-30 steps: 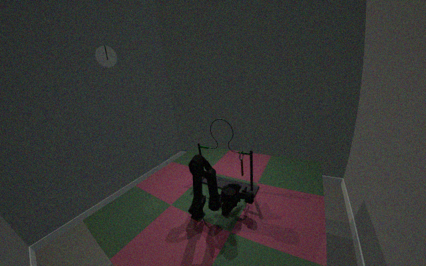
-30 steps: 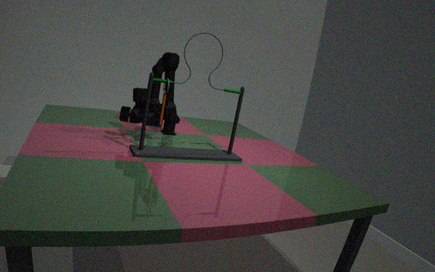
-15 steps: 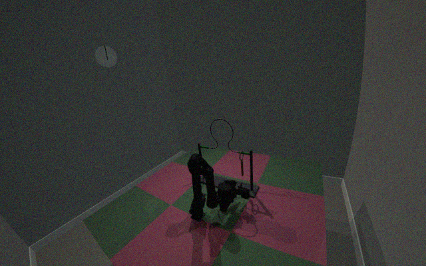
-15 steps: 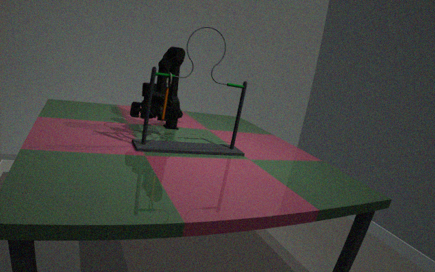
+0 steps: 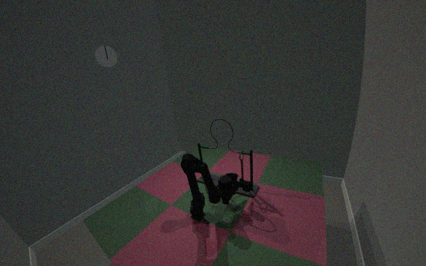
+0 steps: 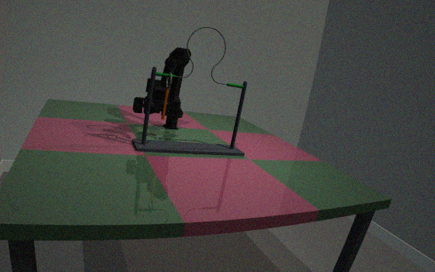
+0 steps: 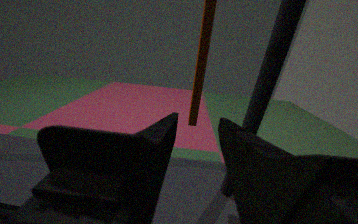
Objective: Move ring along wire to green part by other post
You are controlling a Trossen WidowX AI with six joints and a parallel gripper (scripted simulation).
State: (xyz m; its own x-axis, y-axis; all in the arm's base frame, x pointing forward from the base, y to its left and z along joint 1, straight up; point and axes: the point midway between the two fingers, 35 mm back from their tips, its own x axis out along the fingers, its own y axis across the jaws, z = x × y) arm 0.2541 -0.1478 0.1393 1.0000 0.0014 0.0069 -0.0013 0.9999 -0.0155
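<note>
The ring (image 6: 167, 77) (image 5: 241, 159) hangs on the green wire part (image 6: 162, 74) beside one post (image 6: 148, 105) (image 7: 272, 65). Its orange handle (image 6: 166, 98) (image 5: 241, 166) (image 7: 201, 60) hangs straight down. My gripper (image 7: 198, 120) (image 6: 138, 105) (image 5: 247, 185) is open and empty. It sits low beside that post, just above the grey base (image 6: 190, 147). In the wrist view the handle's lower end hangs a little ahead of the gap between the fingertips and does not touch them. The other green part (image 6: 235, 85) is at the far post (image 6: 238, 115).
The thin grey wire (image 6: 207, 30) (image 5: 221, 121) loops high between the two posts. The stand sits on a table of pink and green squares (image 6: 238, 190). My arm (image 6: 177, 68) rises behind the stand near the ring's post. Walls stand behind and to the side.
</note>
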